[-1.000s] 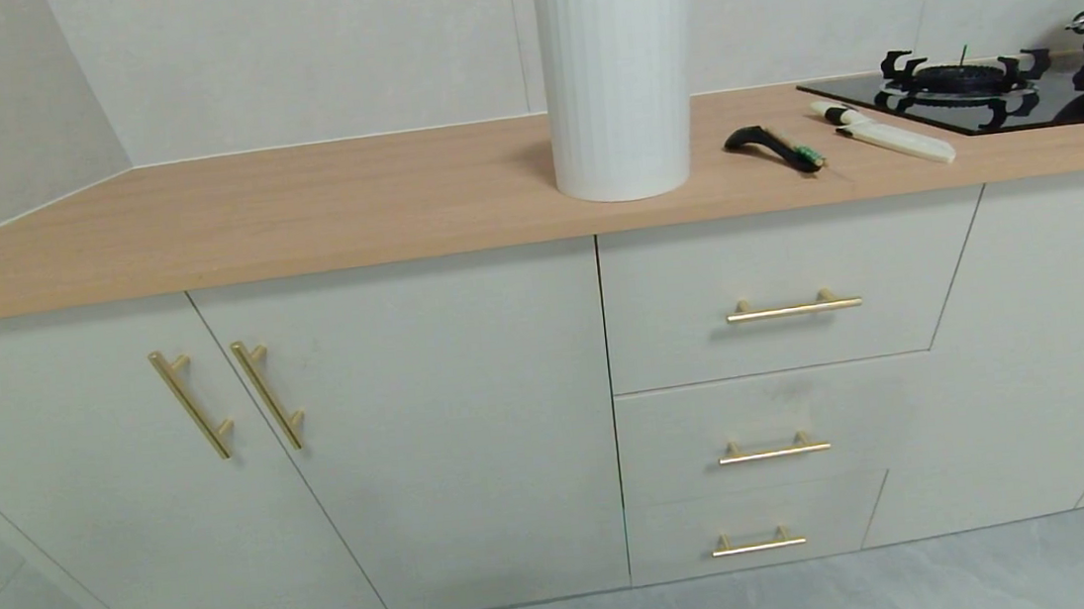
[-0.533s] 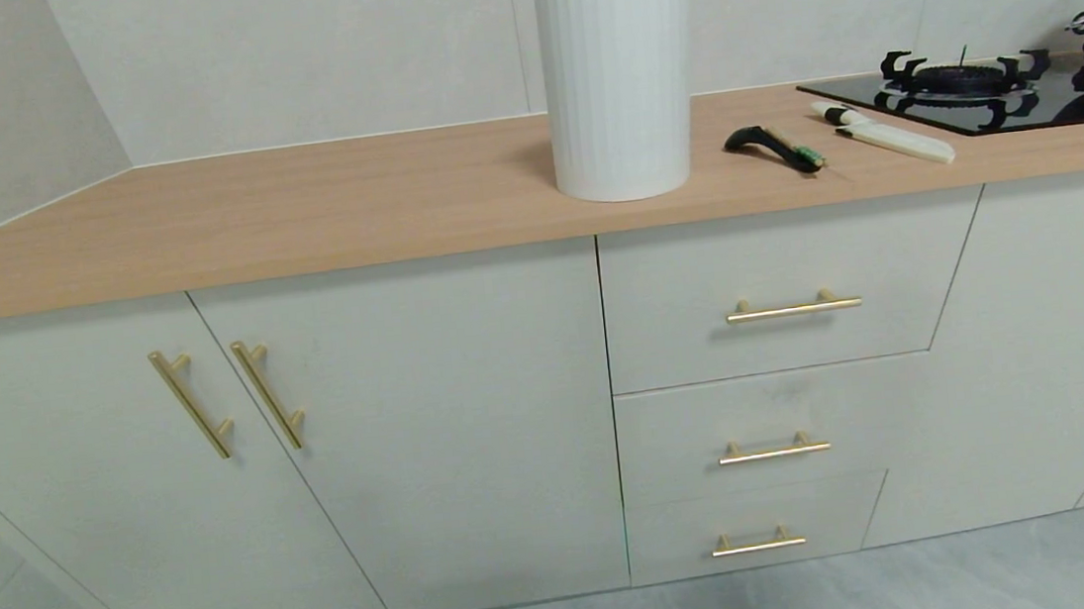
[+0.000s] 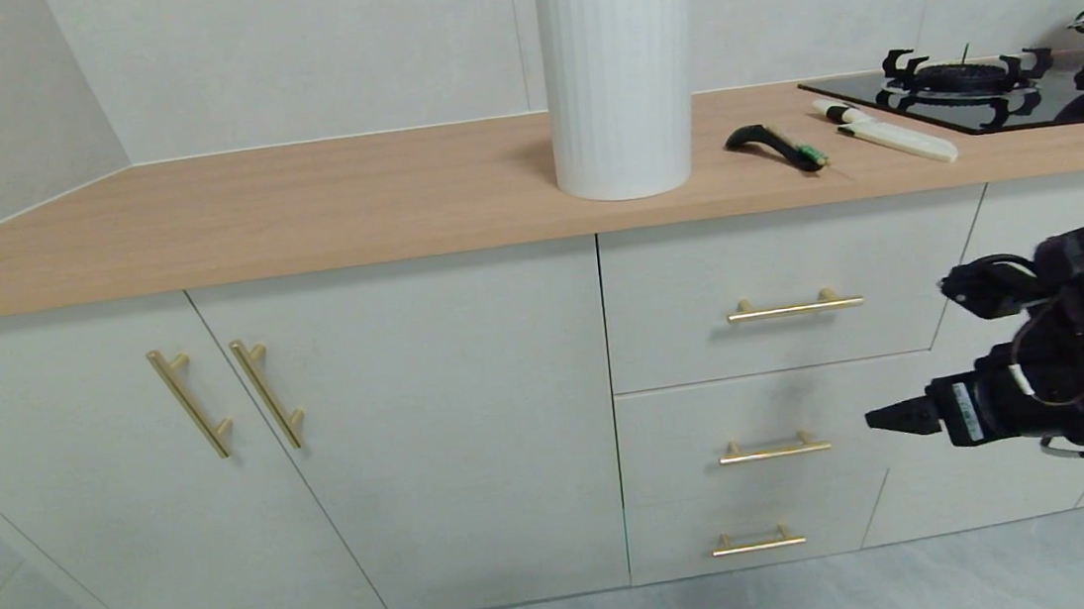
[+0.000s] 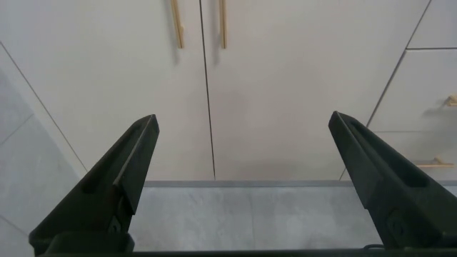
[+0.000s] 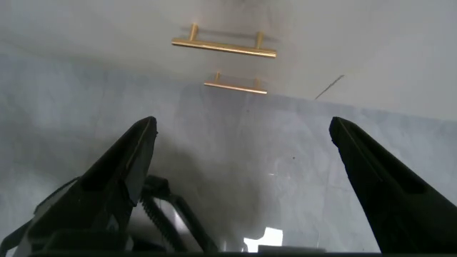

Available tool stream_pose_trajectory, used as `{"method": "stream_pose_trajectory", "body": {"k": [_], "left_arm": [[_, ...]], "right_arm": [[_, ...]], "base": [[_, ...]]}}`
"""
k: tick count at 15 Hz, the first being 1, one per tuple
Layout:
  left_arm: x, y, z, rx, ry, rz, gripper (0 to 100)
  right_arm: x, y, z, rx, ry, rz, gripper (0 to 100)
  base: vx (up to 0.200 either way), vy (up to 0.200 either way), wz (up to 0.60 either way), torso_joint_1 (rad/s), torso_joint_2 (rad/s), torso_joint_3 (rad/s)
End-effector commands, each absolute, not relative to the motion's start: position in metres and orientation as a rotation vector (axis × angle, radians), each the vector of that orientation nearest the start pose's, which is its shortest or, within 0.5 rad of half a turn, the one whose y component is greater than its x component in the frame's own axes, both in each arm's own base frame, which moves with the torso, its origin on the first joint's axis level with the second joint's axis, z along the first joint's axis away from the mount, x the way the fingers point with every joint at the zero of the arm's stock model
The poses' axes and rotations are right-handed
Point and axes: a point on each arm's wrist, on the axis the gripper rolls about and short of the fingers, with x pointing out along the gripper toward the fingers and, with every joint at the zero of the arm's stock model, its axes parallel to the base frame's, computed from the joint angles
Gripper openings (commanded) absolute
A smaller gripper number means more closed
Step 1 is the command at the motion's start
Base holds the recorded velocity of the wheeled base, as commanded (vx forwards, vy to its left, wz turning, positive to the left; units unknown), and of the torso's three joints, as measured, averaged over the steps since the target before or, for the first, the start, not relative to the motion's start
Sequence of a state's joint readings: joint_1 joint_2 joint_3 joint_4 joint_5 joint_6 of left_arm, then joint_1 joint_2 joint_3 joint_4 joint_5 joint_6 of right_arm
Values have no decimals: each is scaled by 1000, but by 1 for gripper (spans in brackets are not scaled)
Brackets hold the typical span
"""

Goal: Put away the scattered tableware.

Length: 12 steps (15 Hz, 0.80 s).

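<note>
The peeler (image 3: 773, 145) and the knife (image 3: 887, 142) lie flat on the bench (image 3: 294, 209), a little apart, between the tall white ribbed pot (image 3: 617, 78) and the hob (image 3: 980, 98). The right tool (image 5: 240, 132) hangs low in front of the drawers (image 3: 779, 292), jaws spread wide and holding nothing. The left tool (image 4: 243, 128) faces the cupboard doors (image 4: 285, 86), likewise wide open and empty. The step in hand looks like the reach for a drawer handle. To do it well, the right arm should stay low, move to the middle drawer's handle, and close only once both jaws straddle it.
</note>
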<state>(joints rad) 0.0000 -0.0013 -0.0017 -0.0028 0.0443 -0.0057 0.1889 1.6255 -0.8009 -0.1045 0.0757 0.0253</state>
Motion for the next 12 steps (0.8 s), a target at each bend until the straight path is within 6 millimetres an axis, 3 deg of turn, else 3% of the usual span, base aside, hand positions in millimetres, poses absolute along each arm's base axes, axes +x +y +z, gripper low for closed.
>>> {"method": "stream_pose_trajectory", "body": {"k": [1,5,12], "left_arm": [[-23,1,76,-6,-5,44,100],[-23,1,76,-6,-5,44,100],[-23,1,76,-6,-5,44,100]], "right_arm": [[309,64,109,-29,852,245,100],[327,80,76,-53,828,251,100],[358,95,16,-67,693,90,100]], "base": [[0,0,0,0,0,0],[0,0,0,0,0,0],[0,0,0,0,0,0]]}}
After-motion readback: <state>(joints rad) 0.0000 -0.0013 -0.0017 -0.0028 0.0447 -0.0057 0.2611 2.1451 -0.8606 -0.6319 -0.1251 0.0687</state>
